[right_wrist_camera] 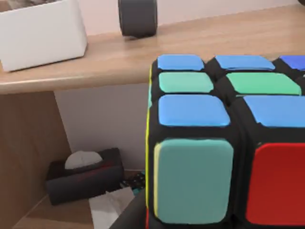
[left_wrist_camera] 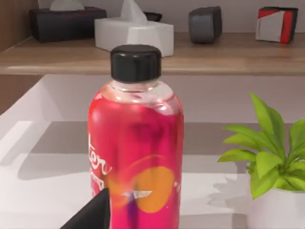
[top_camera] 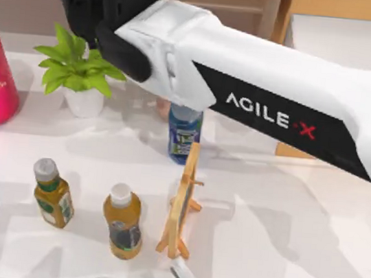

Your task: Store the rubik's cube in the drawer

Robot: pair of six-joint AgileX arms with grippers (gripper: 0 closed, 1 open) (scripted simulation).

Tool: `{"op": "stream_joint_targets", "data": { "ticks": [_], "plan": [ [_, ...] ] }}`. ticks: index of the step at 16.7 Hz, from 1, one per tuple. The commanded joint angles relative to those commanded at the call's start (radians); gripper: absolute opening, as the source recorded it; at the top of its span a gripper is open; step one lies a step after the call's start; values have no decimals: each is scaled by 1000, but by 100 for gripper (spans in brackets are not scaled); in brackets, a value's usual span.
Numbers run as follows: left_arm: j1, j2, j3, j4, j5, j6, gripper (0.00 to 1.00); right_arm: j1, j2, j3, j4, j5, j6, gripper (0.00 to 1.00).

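My right hand (top_camera: 87,3), reaching beyond the potted plant (top_camera: 77,71), grips the rubik's cube (right_wrist_camera: 224,143). My left hand (left_wrist_camera: 90,214) idles beside the pink bottle (left_wrist_camera: 136,157); I cannot tell its state. Swinging carelessly, my arm might topple the blue bottle (top_camera: 185,132) near that plant.

It looks like a rendered home or office corner set up as a robot test space: a white worktop (top_camera: 279,251) carries household clutter, a potted plant (top_camera: 79,71), a pink bottle (left_wrist_camera: 136,157), two amber drink bottles (top_camera: 53,194) and a small wooden easel (top_camera: 183,200). Behind it runs a light wooden shelf (left_wrist_camera: 214,55) with a white tissue box (left_wrist_camera: 133,33), a black tissue box (left_wrist_camera: 66,21) and a dark grey cylinder (left_wrist_camera: 205,24). A white arm lettered AgileX (top_camera: 272,114) reaches across the scene.
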State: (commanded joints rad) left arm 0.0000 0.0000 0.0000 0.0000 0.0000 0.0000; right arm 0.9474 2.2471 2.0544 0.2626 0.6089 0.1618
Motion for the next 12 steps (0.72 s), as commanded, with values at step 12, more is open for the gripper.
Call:
{"op": "stream_joint_targets", "data": {
  "ticks": [12],
  "plan": [
    [0,0,0,0,0,0,100,-197,-239,280,-1056,-280,111,0]
  ]
}}
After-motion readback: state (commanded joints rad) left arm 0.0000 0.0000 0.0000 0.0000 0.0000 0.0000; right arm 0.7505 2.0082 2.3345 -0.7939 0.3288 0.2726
